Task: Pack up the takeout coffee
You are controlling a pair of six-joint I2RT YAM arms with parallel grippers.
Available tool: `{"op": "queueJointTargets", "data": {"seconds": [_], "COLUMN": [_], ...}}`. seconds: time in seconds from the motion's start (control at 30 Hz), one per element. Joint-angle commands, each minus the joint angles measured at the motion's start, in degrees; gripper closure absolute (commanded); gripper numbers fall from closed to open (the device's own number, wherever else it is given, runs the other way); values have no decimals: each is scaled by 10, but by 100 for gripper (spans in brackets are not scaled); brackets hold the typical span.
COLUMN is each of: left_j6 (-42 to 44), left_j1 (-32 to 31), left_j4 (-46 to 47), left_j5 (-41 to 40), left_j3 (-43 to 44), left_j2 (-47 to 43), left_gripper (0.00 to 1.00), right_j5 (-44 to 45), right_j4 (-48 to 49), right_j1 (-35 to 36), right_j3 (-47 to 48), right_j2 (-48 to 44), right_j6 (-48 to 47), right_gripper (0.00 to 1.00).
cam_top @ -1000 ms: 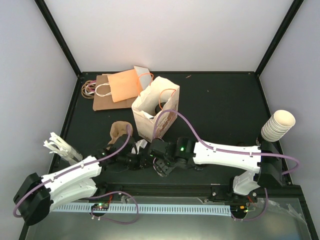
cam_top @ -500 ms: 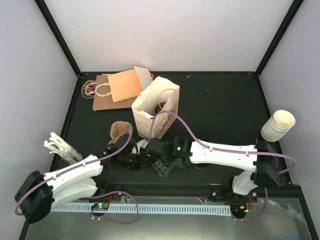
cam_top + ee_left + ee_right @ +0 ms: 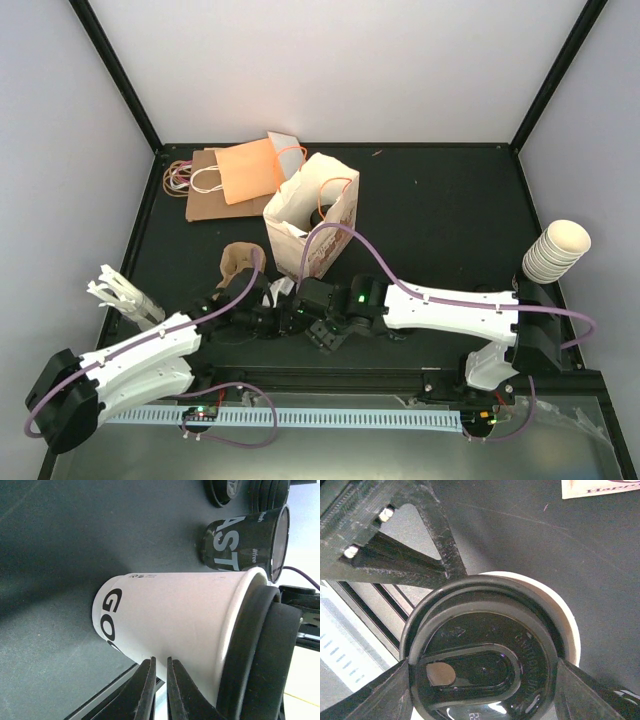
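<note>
The takeout coffee [image 3: 170,615] is a pale paper cup with dark "GO" print, and a black lid [image 3: 260,650] sits on its rim. My left gripper [image 3: 160,661] is shut, its tips against the cup's side wall. The right wrist view looks straight down on the lid [image 3: 480,645], with the cup's pale rim [image 3: 565,615] showing around it. My right gripper [image 3: 482,680] is shut on the lid, one finger on each side. In the top view both grippers meet near the table's front, left gripper [image 3: 283,320] and right gripper [image 3: 325,330], and they hide the cup.
An open white paper bag [image 3: 310,215] stands behind the grippers. Flat orange [image 3: 250,170] and brown [image 3: 205,200] bags lie at the back left. A stack of nested cups [image 3: 555,250] stands at the right edge. A black printed cup [image 3: 240,542] is beyond the coffee. A crumpled brown piece [image 3: 238,262] lies nearby.
My right arm has shifted a little to the left, bringing its gripper closer to the left one. The left arm has barely moved.
</note>
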Motion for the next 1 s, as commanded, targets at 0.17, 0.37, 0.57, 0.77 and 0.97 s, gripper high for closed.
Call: {"op": "queueJointTargets", "data": {"seconds": [0.17,0.37,0.57,0.77,0.97], "left_j6": [16,25,23,24,23], "left_j1": [1,1,1,1,1], "left_j4": [-16,-36,-33,-31,-26], "left_j5": [-12,-22,-23,-20,-16], "left_j3": [26,35,35,37,37], "left_j2": [-4,-7,-8,-4,-1], "left_gripper": [90,90,89,89,89], "right_j5": [49,64,59,48,39], "right_j4": [-17,-22,-11,-1,6], "right_j1": [3,3,2,3,3], "right_j3": [23,25,14,6,-6], "right_j2": [-17,-28,-16,-3,4], "right_j6": [7,12,13,14,13], "right_gripper": [29,29,29,29,29]}}
